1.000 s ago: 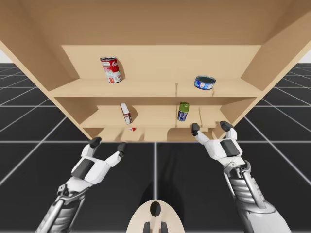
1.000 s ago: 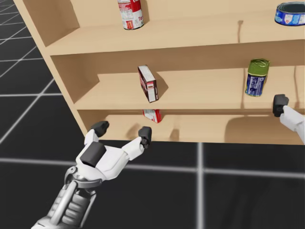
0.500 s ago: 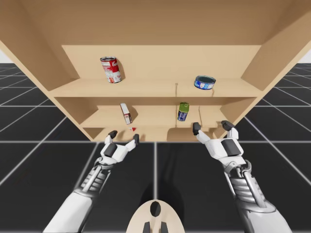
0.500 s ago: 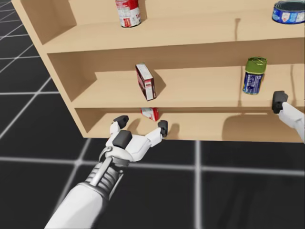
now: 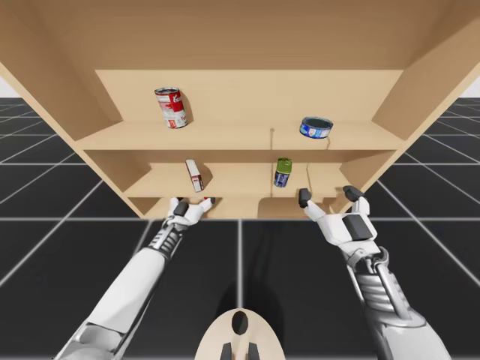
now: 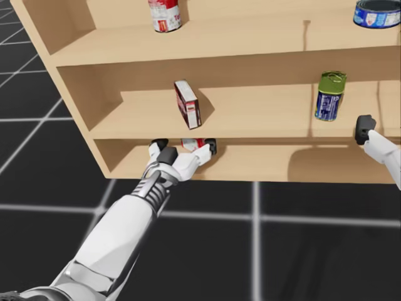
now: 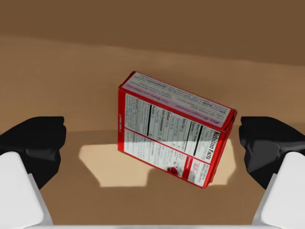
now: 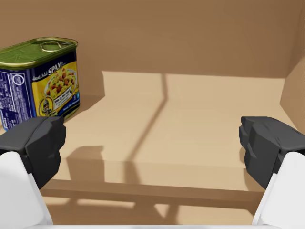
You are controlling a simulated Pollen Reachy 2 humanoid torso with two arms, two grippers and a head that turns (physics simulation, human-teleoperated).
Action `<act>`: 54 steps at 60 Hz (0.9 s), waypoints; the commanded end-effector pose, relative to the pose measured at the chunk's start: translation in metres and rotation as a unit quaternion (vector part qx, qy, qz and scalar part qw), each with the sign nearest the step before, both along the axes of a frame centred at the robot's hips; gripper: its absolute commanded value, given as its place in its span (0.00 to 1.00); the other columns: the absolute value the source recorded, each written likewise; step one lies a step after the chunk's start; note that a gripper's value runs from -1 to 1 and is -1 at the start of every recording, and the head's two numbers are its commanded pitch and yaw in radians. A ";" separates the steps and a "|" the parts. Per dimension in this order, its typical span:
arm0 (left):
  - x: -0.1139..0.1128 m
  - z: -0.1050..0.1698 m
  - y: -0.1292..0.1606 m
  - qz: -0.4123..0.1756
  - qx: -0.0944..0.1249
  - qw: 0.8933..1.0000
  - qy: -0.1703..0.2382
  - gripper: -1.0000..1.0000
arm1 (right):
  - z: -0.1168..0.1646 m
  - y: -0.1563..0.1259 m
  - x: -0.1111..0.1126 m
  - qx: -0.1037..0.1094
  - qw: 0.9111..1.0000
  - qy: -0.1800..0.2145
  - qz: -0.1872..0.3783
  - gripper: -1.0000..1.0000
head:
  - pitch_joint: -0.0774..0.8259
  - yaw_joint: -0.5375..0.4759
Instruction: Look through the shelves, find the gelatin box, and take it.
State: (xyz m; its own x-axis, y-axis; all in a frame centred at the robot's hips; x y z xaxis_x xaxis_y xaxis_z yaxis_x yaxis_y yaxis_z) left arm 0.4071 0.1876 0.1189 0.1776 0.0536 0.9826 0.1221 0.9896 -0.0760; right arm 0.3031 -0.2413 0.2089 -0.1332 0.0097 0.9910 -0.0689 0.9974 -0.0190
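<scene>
Wooden shelf unit [image 5: 225, 135], 3 levels. Left gripper [image 7: 152, 143] wide open inside the bottom level, nothing held; red gelatin box [image 7: 174, 129] tilted between its fingers, ungripped. Pre-grasp step. Next: ease forward, close on 2 sides. Right gripper [image 8: 152, 143] open, idle.

In the head view my left gripper [image 6: 185, 147] covers a little of the lower red box [image 6: 192, 143]. That view's top edge cuts off the red can [image 6: 164, 14] and the flat blue can [image 6: 378, 12]; its right edge cuts off my right arm [image 6: 382, 150].
</scene>
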 end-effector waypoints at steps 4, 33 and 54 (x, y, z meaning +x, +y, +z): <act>0.015 -0.016 -0.043 -0.011 -0.036 0.999 0.027 0.00 | 0.000 0.000 0.000 0.002 1.000 -0.001 -0.002 0.00 | 0.74 0.71; 0.018 -0.027 -0.048 -0.022 -0.034 0.998 0.048 1.00 | -0.002 0.000 0.000 0.000 1.000 0.003 -0.003 0.00 | 0.75 0.71; -0.001 -0.006 -0.043 -0.011 -0.042 0.999 0.010 1.00 | -0.003 0.000 0.001 0.000 1.000 0.005 -0.003 0.00 | 0.74 0.71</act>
